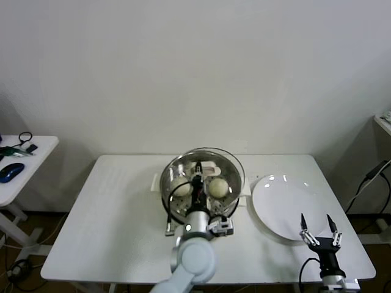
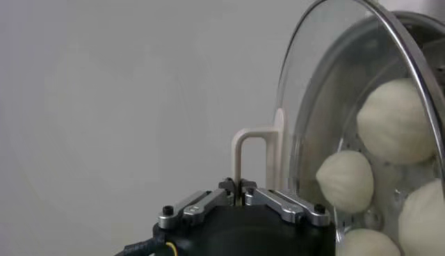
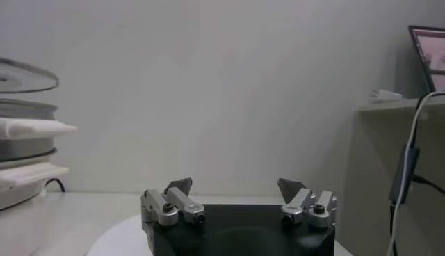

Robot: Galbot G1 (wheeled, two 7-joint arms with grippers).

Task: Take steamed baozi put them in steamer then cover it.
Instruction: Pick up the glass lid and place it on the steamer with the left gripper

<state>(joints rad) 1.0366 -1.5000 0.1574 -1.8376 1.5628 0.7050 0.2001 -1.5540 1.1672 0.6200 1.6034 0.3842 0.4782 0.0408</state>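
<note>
While over the steamer, left hand clenched on lid handle; right hand released.

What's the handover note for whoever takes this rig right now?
Left gripper: shut on the whitish handle of the round clear glass lid, held over the round stainless-steel steamer.
Right gripper: open, idle at the near edge of the flat white plate.
Done: four cream-white baozi are in the steamer; plate holds none.
Left: confirm the lid is seated, release the handle, withdraw.
</note>
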